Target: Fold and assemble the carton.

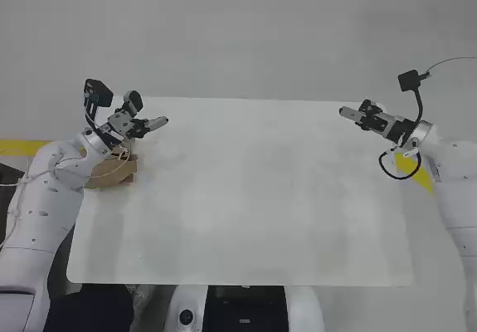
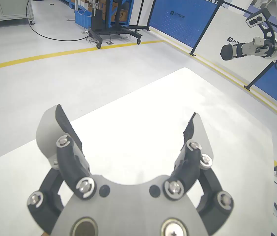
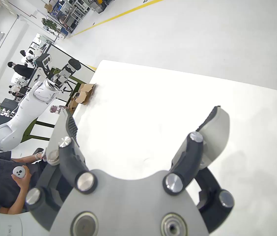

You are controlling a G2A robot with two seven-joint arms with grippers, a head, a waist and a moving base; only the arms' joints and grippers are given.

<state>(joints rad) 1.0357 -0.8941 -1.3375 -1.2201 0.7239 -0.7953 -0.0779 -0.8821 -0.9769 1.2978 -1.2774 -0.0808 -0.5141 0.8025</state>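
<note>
A brown cardboard carton [image 1: 115, 172] lies at the table's left edge, partly hidden under my left forearm. In the right wrist view the carton [image 3: 85, 93] looks flattened with flaps sticking up, far across the table. My left gripper [image 1: 148, 114] hovers just beyond the carton, near the far left corner, open with nothing in it. Its fingers [image 2: 63, 120] stand wide apart over bare tabletop. My right gripper [image 1: 352, 112] hangs open near the far right corner, and its fingers [image 3: 67, 124] also hold nothing.
The white table [image 1: 246, 199] lies between the two arms with bare surface across its middle and front. A yellow floor line [image 1: 6, 147] runs past the left side. The other arm's gripper [image 2: 228, 52] shows far off beyond the table corner.
</note>
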